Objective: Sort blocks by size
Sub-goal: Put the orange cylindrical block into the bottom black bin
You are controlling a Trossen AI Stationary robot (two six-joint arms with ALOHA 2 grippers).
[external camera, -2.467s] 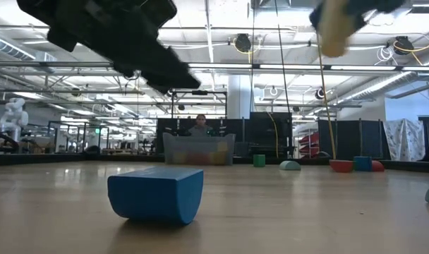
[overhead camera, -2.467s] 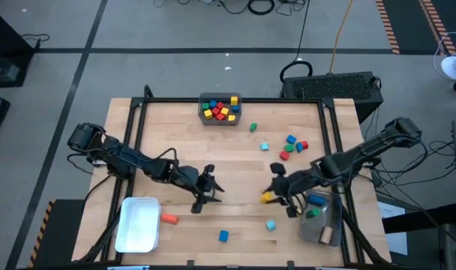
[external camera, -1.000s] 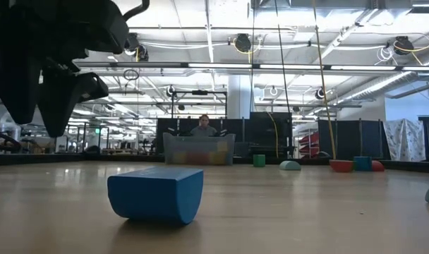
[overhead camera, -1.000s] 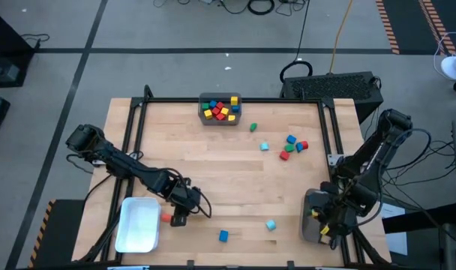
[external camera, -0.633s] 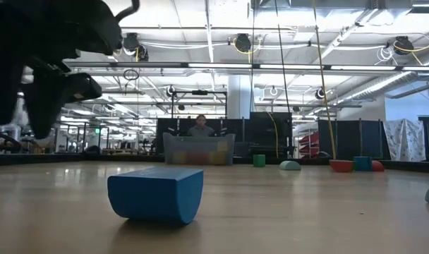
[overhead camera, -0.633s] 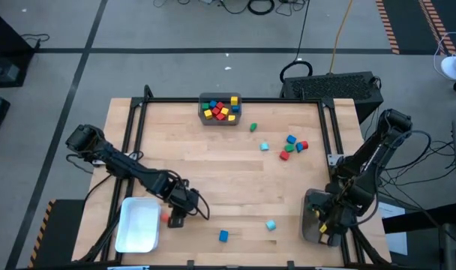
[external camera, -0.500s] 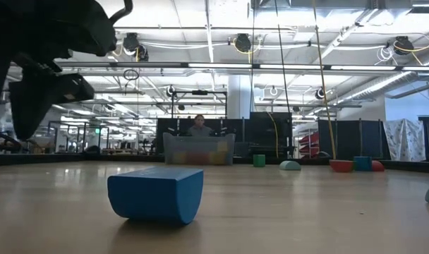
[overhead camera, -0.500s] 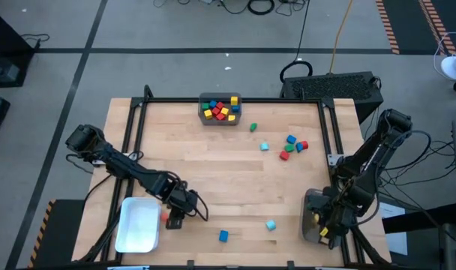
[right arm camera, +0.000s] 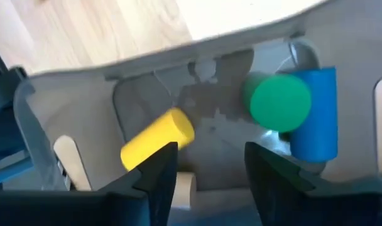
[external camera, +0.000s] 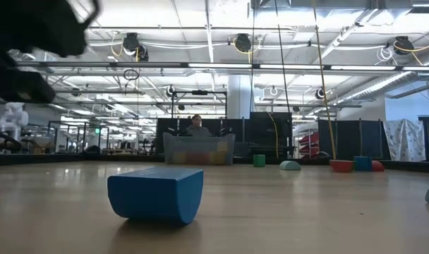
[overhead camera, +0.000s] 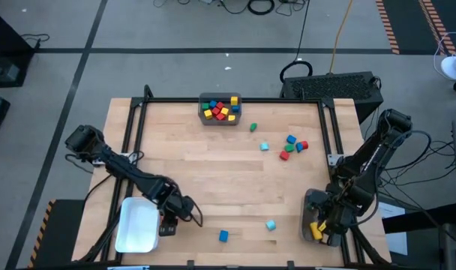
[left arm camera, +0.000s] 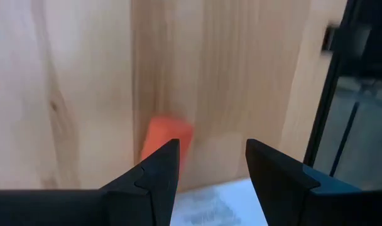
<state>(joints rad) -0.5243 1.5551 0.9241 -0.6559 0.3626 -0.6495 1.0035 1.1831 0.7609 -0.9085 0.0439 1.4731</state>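
My left gripper (overhead camera: 168, 223) hangs open over the table's near left part, right beside the white bin (overhead camera: 137, 224). An orange block (left arm camera: 166, 141) lies on the wood just ahead of one finger in the left wrist view, untouched. My right gripper (overhead camera: 323, 225) stands open, pointing down over the grey bin (overhead camera: 309, 202) at the near right. A yellow cylinder (right arm camera: 156, 145) lies on its side on that bin's floor, beside a green cylinder (right arm camera: 280, 102) and a blue piece (right arm camera: 316, 113).
Loose blocks lie on the wood: blue (overhead camera: 223, 235), cyan (overhead camera: 271, 224), a cluster (overhead camera: 292, 146) at the far right, and green (overhead camera: 253, 127). A bin with several small blocks (overhead camera: 220, 109) stands at the far edge. A black frame rail (overhead camera: 134, 142) borders the table.
My left gripper has moved toward the table's near left, closer to the white bin and the orange block, turning a lot. Under my right gripper the yellow cylinder has come down and now lies in the grey bin.
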